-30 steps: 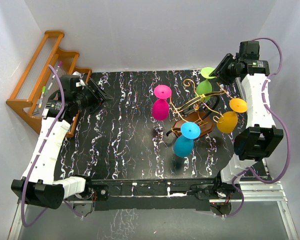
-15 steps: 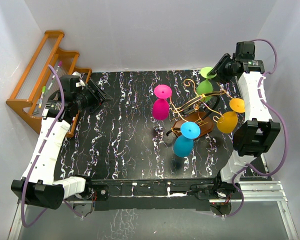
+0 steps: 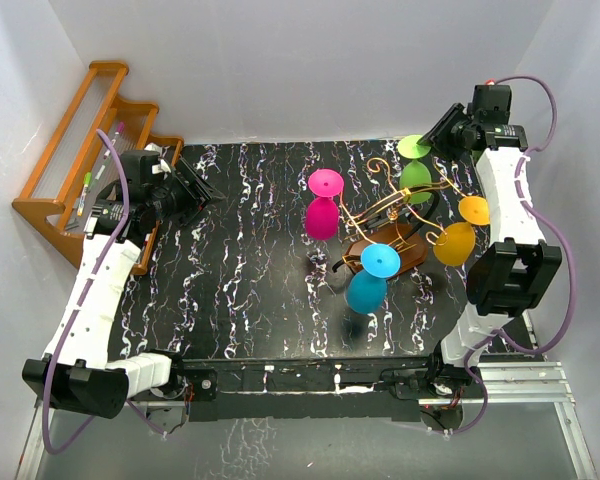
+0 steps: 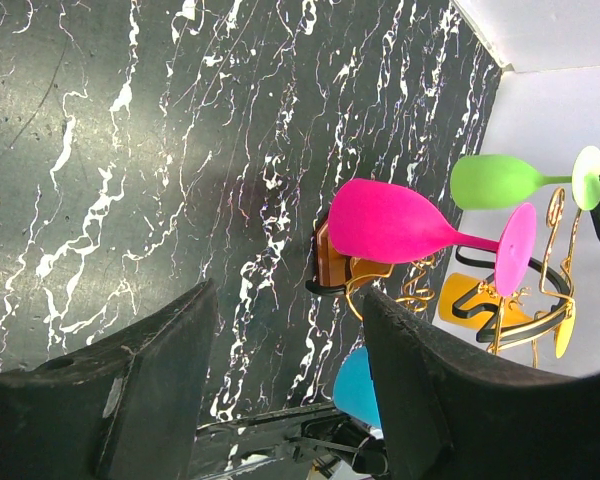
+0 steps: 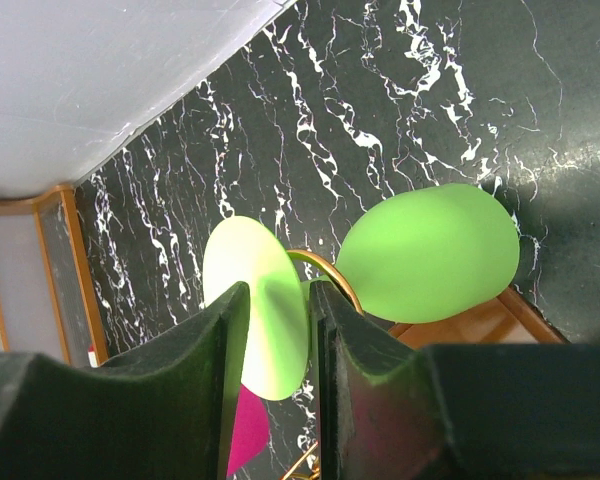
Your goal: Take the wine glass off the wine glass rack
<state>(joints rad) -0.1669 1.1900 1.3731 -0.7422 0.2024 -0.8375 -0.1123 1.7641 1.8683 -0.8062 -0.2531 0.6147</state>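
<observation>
The wine glass rack (image 3: 392,222) stands on the right half of the black counter (image 3: 250,260). It has curly gold wire arms and a small dark brown base. Four glasses hang from its arms. The green wine glass (image 3: 414,178) is on the far side, and a gold wire curls by its stem. The pink glass (image 3: 321,216) hangs on the left, the blue glass (image 3: 366,291) on the near side and the orange glass (image 3: 454,243) on the right. The right pincer (image 3: 432,138) is up at the round foot of the green glass. Its two fingers are close together with only a thin gap, and the pale foot shows through that gap. I cannot tell if they are squeezing the glass. The left pincer (image 3: 205,190) is far off on the left side of the counter, spread wide with nothing in it. A wooden shelf (image 3: 75,150) leans by the left wall.
</observation>
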